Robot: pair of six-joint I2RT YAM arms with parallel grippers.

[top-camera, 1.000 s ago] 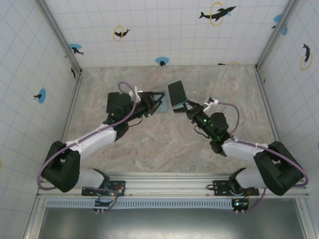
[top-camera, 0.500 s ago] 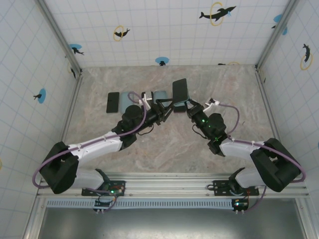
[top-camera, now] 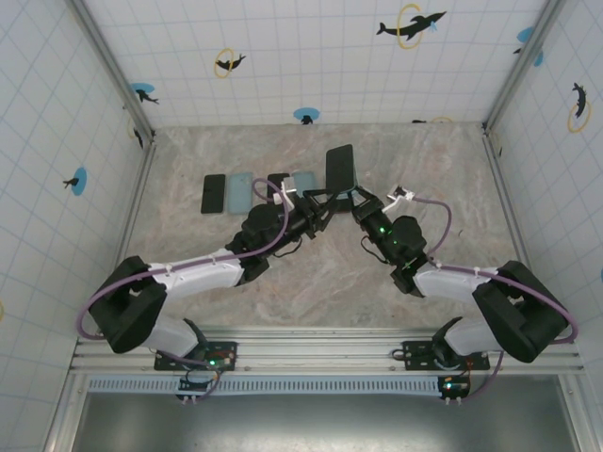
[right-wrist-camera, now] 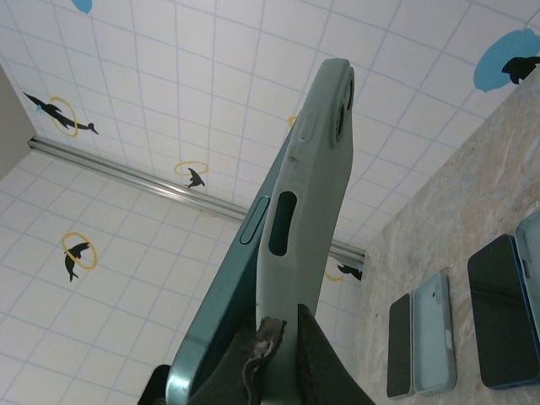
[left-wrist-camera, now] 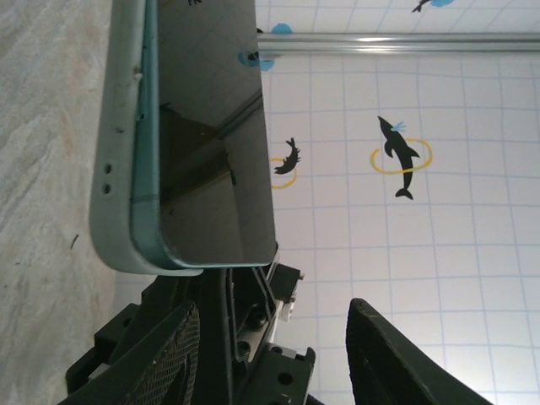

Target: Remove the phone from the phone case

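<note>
Here the right gripper (top-camera: 355,201) is clenched on the lower end of the phone case (top-camera: 339,169), holding it upright above the middle of the tabletop (top-camera: 283,282). The phone (left-wrist-camera: 211,126) is tilted partly out of the case, its dark glass screen framed by its own teal rim. In the right wrist view the case is seen edge-on, with its side cut-outs and camera opening towards the lens. Here the gripper pinches it from both faces at the bottom. The left gripper (top-camera: 318,201) lies just beside the right one, near the base of the case. In the left wrist view its two fingers (left-wrist-camera: 169,354) stand apart, released and gripping nothing. The lower corner of the case hangs just above one finger, and whether either finger touches the case cannot be told. Beyond the arms, a row of handsets and cases (top-camera: 241,191) lies flat on the tabletop. The row lies toward the far wall (top-camera: 311,56), which is tiled and printed with dolphins.
</note>
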